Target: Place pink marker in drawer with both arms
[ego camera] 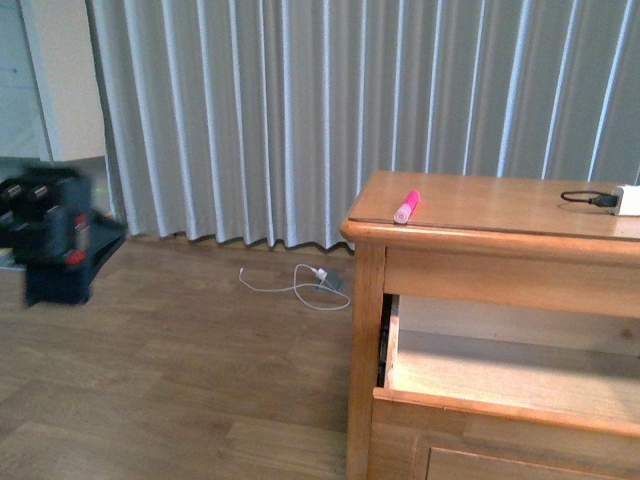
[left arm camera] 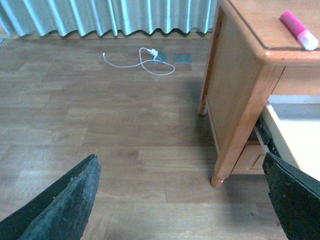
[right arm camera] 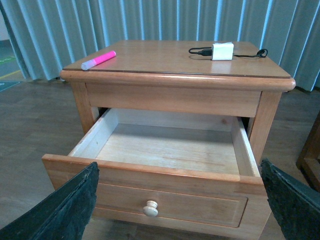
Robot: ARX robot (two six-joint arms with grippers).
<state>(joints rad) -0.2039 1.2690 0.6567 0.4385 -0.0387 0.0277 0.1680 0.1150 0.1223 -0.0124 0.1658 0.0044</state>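
Currently, your pink marker (right arm camera: 98, 60) lies on the table (right arm camera: 165, 59) top, near its left edge, outside the drawer (right arm camera: 150, 186), which stands pulled open and shows pale wood inside. Left tool (left arm camera: 180, 156): fingers spread wide, gripping nothing, over the floor beside the table. Right tool (right arm camera: 178, 164): fingers likewise wide apart, gripping nothing, facing the drawer front. A white charger (right arm camera: 222, 51) sits on the top, well apart from the marker.

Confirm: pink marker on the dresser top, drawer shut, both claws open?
No, the drawer is pulled open, its inside empty, as the right wrist view shows. The pink marker does lie on the dresser top, and the left claw and right claw are both open.
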